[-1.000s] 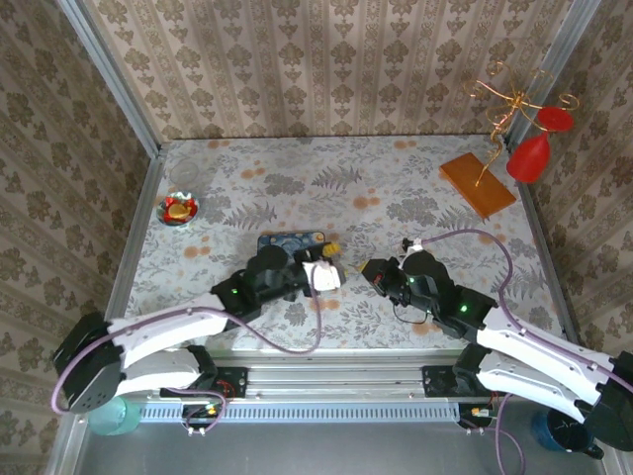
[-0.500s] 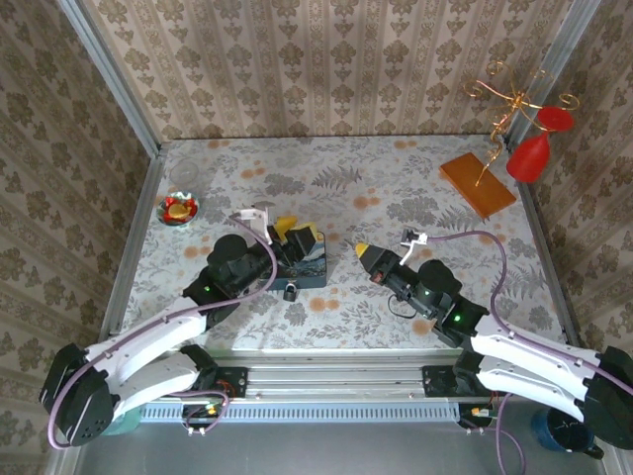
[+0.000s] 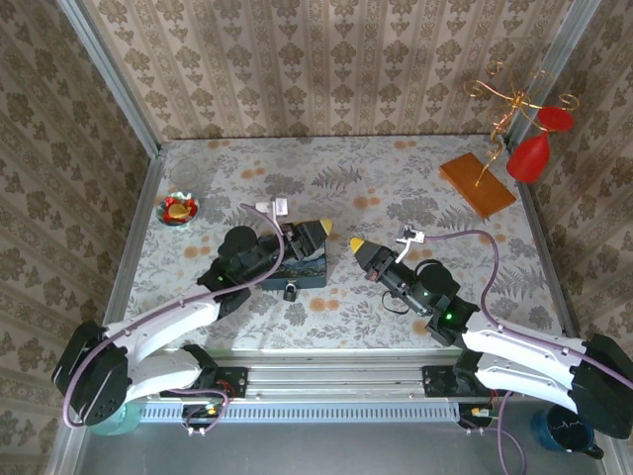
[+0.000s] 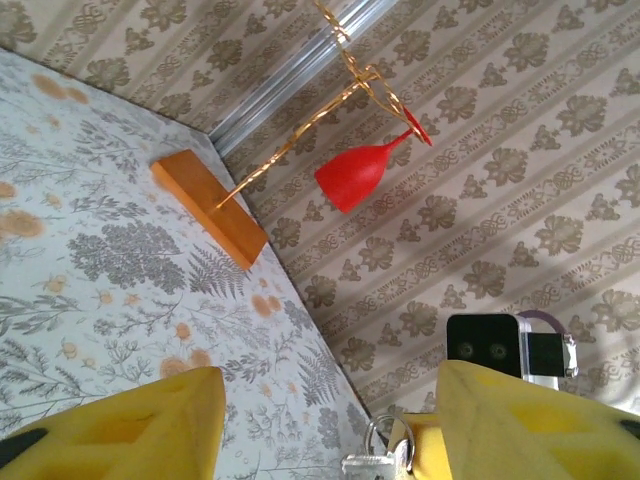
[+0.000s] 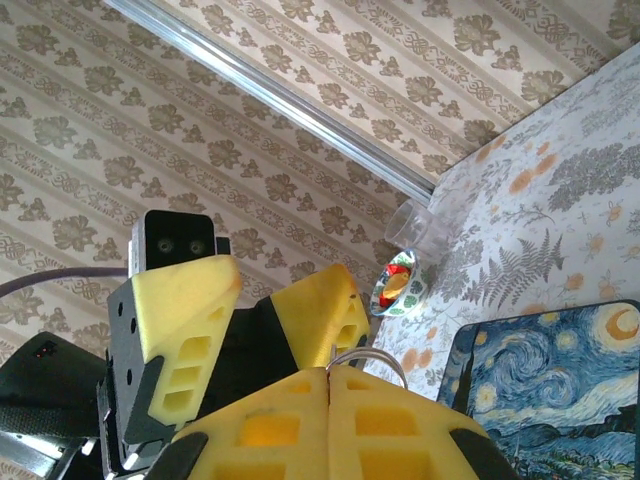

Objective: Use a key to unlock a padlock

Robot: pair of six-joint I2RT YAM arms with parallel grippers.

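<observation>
The tiny dark padlock (image 3: 290, 291) hangs from the front of the blue starry-night box (image 3: 302, 263), with no gripper touching it. My right gripper (image 3: 357, 244) is shut, and a silvery key ring (image 5: 366, 358) pokes out above its closed yellow fingers (image 5: 390, 420). In the left wrist view the key (image 4: 372, 462) and its ring hang at the right gripper's tip. My left gripper (image 3: 313, 236) hovers over the box's right end, facing the right gripper. It is open, with nothing between its yellow fingers (image 4: 130, 425).
A small patterned bowl (image 3: 179, 209) and a clear plastic cup (image 3: 184, 174) stand at the far left. An orange wooden block (image 3: 478, 183) carrying a gold wire stand with one red glass (image 3: 529, 156) sits at the far right. Wallpapered walls enclose the table.
The left gripper lifted off the spot in front of the box and swung back over it, uncovering the padlock. The right gripper moved up and left towards the left gripper, still shut.
</observation>
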